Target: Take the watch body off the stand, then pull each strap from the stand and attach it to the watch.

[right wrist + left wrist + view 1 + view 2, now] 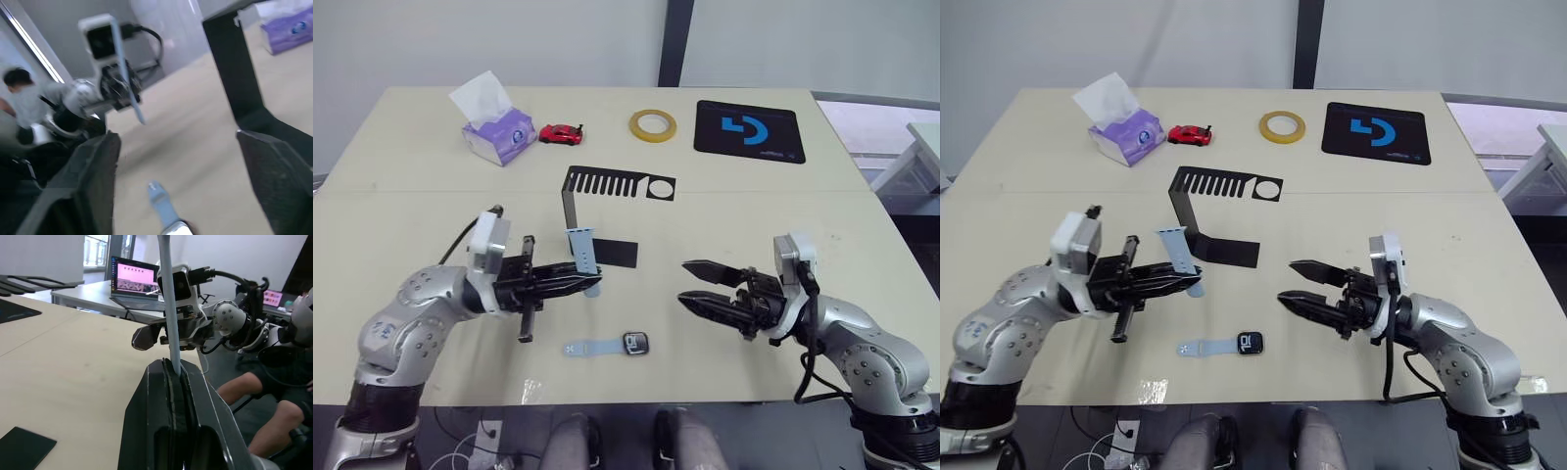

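Nearest the camera, on the worktop's (401, 294) front edge: watch body (635, 343) lying flat, one strap (589, 347) already joined and trailing toward the robot's left, long axis running left to right. Above and to the left, left gripper (590, 277) clenched on the second strap (580, 252), held roughly upright with its upper end free, just in front of the stand (574, 201). To the right, right gripper (690, 285) with jaws released and empty, tips aimed at the left gripper. Watch body between the two arms, below both sets of jaws; right jaws somewhat nearer. Bare lug probably facing right, toward the empty gripper.
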